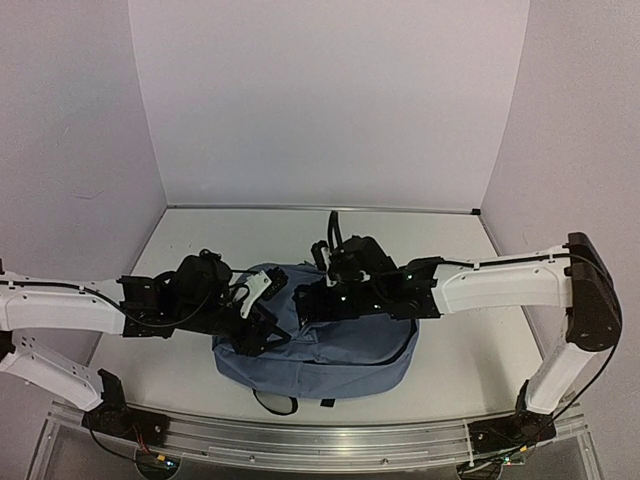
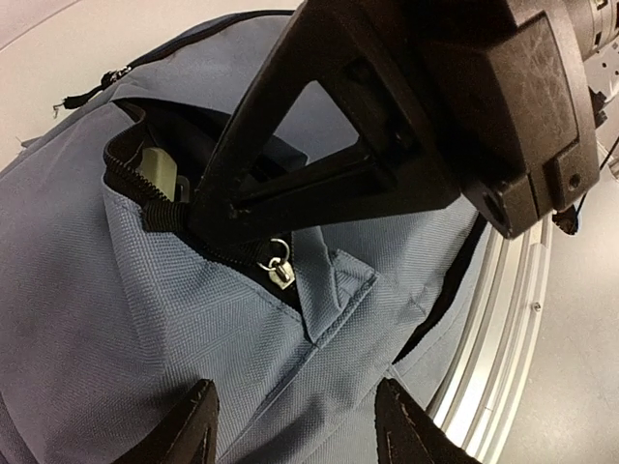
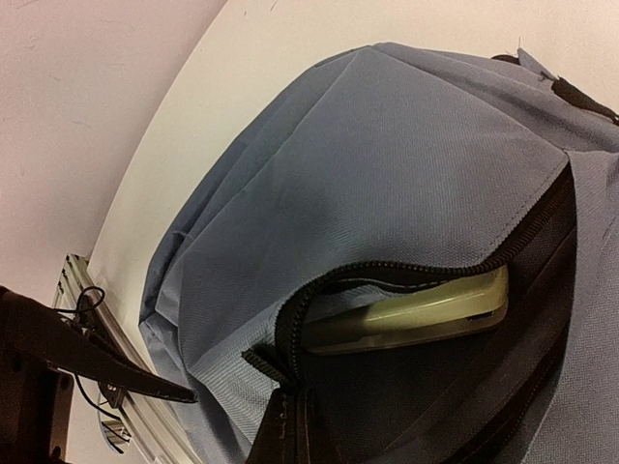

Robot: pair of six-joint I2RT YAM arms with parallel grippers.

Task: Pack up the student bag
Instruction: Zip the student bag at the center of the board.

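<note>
The student bag (image 1: 330, 345) is a dusty-blue backpack lying flat on the white table between my two arms. My left gripper (image 1: 262, 312) hovers over its front fabric (image 2: 145, 319), open with nothing between the fingertips (image 2: 198, 425). A silver zip pull (image 2: 279, 273) hangs just beyond them. The bag's zip (image 3: 319, 290) stands open, and a pale greenish flat object (image 3: 416, 309) lies inside. My right gripper (image 3: 295, 430) is shut, its tips pinching the zip edge beside a black tab (image 3: 259, 362). In the left wrist view, the right gripper (image 2: 208, 217) meets that edge.
An aluminium rail (image 1: 320, 432) runs along the table's near edge, close beside the bag's bottom (image 2: 508, 329). White walls enclose the table at the back and sides. A black strap loop (image 1: 333, 225) sticks out in front of the bag.
</note>
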